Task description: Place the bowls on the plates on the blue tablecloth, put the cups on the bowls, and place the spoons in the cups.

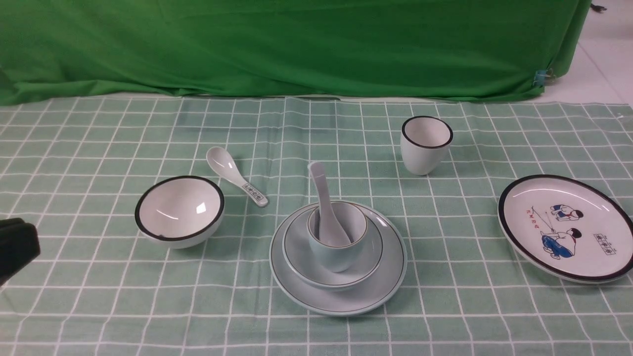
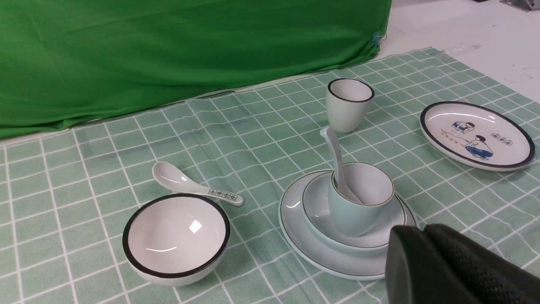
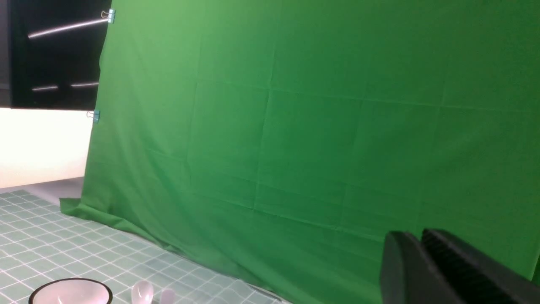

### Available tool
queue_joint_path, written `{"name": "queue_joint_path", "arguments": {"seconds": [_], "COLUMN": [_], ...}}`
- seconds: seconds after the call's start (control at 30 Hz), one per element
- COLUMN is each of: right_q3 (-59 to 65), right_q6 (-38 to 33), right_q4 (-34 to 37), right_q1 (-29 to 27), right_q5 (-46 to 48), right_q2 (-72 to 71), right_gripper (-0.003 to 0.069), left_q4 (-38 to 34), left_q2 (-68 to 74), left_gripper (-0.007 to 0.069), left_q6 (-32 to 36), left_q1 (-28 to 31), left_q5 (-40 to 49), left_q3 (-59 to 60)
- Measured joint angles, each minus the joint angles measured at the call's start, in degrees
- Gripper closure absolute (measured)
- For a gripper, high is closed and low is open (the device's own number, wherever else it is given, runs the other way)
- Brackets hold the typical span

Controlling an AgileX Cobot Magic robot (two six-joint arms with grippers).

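On the blue tablecloth point(image 1: 99, 306) the pale blue plate point(image 1: 346, 302) holds the pale blue bowl point(image 1: 301, 259). The pale blue cup point(image 1: 339, 257) stands in that bowl with the pale blue spoon point(image 1: 320, 190) in it. The white black-rimmed bowl point(image 1: 179, 210) sits alone at the left. The white spoon point(image 1: 236, 176) lies just behind it. The white cup point(image 1: 426, 144) stands at the back right. The cartoon plate point(image 1: 566, 227) lies bare at the right. My left gripper point(image 2: 422, 231) is shut and empty, low at the left edge point(image 1: 15, 247). My right gripper point(image 3: 417, 237) is shut and empty, out of the front view.
The bright green backdrop cloth point(image 1: 296, 44) hangs along the back, held by a clip point(image 1: 541, 76) at its right corner. Bare white table point(image 1: 603, 74) shows beyond the cloth at the far right. The right wrist view faces the backdrop, with the white bowl point(image 3: 69, 294) at its lower edge.
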Motion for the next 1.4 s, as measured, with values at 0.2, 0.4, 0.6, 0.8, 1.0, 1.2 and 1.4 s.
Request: {"name": "queue_joint_path", "arguments": {"seconds": [0.2,0.4,0.6,0.8,1.0,1.2,1.4], "right_q3": [0.0,0.0,0.0,0.02,0.02,0.02,0.02], "right_q6": [0.0,0.0,0.0,0.0,0.0,0.0,0.0], "right_q4": [0.0,0.0,0.0,0.0,0.0,0.0,0.0], "right_q1": [0.0,0.0,0.0,0.0,0.0,0.0,0.0], "right_q5": [0.12,0.12,0.12,0.12,0.12,0.12,0.12], "right_q2": [0.0,0.0,0.0,0.0,0.0,0.0,0.0], "right_gripper": [0.0568,0.0568,0.0561,0.0544,0.0533,0.0524,0.0515], "left_q4": [-12.65,-20.28,-17.89,-17.7,-17.26,-17.0,-17.0], "left_q2": [-6.98,-16.41,-20.51,-20.62,-20.62,-20.62,-20.62], "left_gripper": [0.0613,0.0613,0.0613,0.0613,0.0613,0.0613,0.0613], "left_q6": [15.92,22.54,20.12,18.06,17.83,17.83,17.83], "left_q1": [8.65,26.93,32.75,32.82,32.82,32.82,32.82], "left_q5": [-15.28,-31.27,-32.21,-28.17,-25.66,-25.55,-25.39], "left_q3": [8.13,26.95,38.85,40.41,40.45,40.45,40.45]}}
